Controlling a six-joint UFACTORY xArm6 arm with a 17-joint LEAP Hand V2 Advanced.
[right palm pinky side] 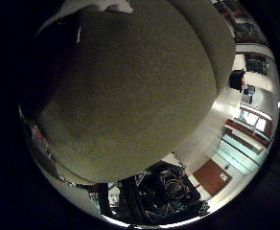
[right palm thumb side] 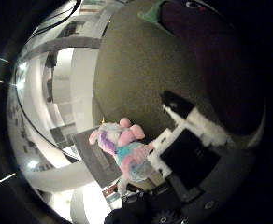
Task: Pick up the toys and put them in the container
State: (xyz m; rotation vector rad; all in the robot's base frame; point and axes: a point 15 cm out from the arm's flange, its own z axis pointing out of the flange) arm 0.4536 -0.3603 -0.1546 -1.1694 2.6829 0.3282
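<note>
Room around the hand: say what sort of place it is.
Probably an indoor lab or office. A speckled round table holds a pastel plush toy, with doors, windows and equipment beyond.

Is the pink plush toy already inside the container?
No: the pink plush toy lies on the round olive surface beside the hand.

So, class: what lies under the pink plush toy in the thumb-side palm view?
The pink plush toy partly overlaps a flat grey panel and sits at the edge of a round olive-grey surface. The hand reaches in beside it. What lies directly beneath the toy is covered.
</note>
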